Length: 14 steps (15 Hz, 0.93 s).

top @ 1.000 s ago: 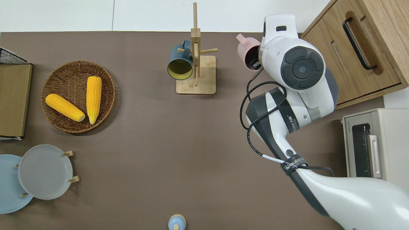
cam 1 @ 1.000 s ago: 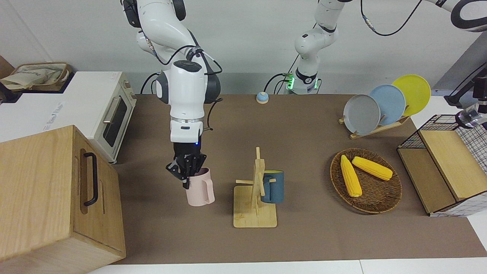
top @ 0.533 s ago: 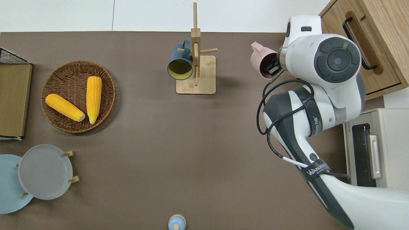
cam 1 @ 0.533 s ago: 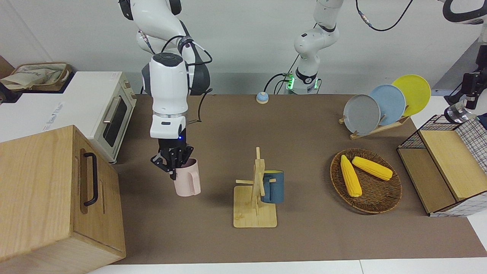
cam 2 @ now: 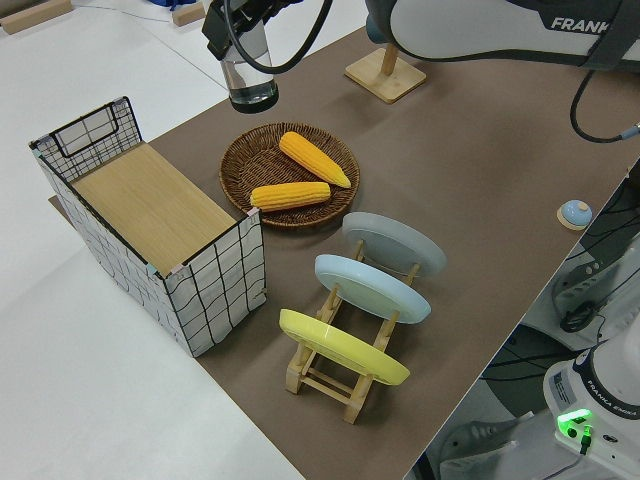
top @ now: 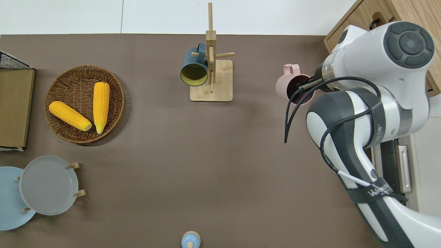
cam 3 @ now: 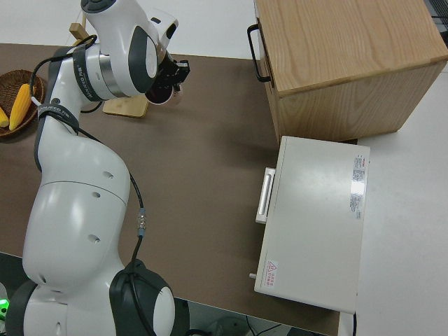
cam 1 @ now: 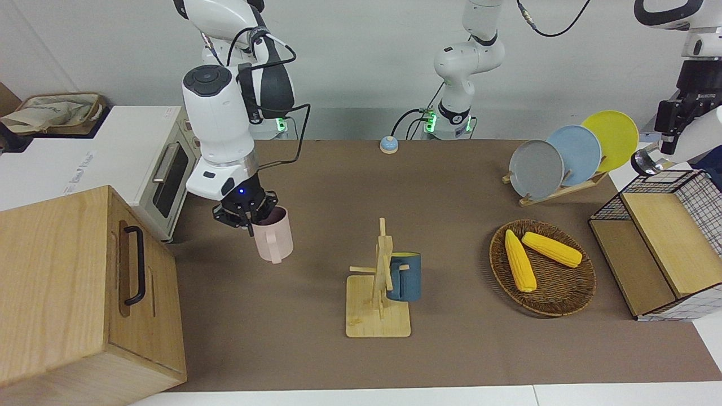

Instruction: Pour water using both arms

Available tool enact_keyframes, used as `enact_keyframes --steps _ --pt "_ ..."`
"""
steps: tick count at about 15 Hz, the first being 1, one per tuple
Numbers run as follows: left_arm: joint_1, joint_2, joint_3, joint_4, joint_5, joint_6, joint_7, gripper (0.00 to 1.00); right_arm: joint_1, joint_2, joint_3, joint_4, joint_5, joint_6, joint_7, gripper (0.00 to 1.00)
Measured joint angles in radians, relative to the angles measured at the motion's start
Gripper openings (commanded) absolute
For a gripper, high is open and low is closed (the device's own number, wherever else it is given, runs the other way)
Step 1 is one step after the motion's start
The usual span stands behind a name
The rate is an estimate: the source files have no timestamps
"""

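right gripper (cam 1: 246, 216): clamped on the rim of the pink mug (cam 1: 273, 237), one finger inside the mouth, one outside.
pink mug: off the table, upright with a slight tilt, handle pointing away from the robots. Overhead shows it over bare brown mat, toward the right arm's end of the table, near the wooden cabinet (cam 1: 73, 293).
left gripper (cam 2: 243, 25): gripping a white container with a clear end (cam 2: 250, 82) from above, container held tilted. It sits past the left arm's end of the table, near the wire basket (cam 2: 160, 225); can't tell exactly what it's over.
mug rack (cam 1: 378, 285): mid-table, near the edge farthest from the robots. Blue mug (cam 1: 404, 276) hangs on one peg.
wicker tray (cam 1: 558, 296): toward the left arm's end, two corn cobs (cam 1: 519, 260) in it.
plate rack (cam 1: 555, 192): nearer the robots than the tray; grey, blue and yellow plates on edge.
toaster oven (cam 1: 141, 163): right arm's end, nearer the robots than the cabinet.
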State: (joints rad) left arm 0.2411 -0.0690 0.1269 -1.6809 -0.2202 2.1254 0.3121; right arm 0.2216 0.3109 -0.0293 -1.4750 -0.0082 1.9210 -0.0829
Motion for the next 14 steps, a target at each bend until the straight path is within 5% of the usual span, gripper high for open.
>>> enact_keyframes --steps 6,10,14 --pt "-0.077 -0.096 0.025 -0.118 0.047 0.0 -0.093 0.0 0.013 -0.022 0.035 -0.002 0.171 -0.136 0.386 0.027" --pt "-0.128 -0.176 0.02 -0.224 0.107 0.045 -0.182 0.0 0.039 -0.026 0.122 -0.007 0.213 -0.154 0.669 0.027" --pt "-0.141 -0.24 -0.011 -0.314 0.133 0.071 -0.226 0.0 0.068 -0.026 0.193 -0.015 0.231 -0.105 0.862 0.027"
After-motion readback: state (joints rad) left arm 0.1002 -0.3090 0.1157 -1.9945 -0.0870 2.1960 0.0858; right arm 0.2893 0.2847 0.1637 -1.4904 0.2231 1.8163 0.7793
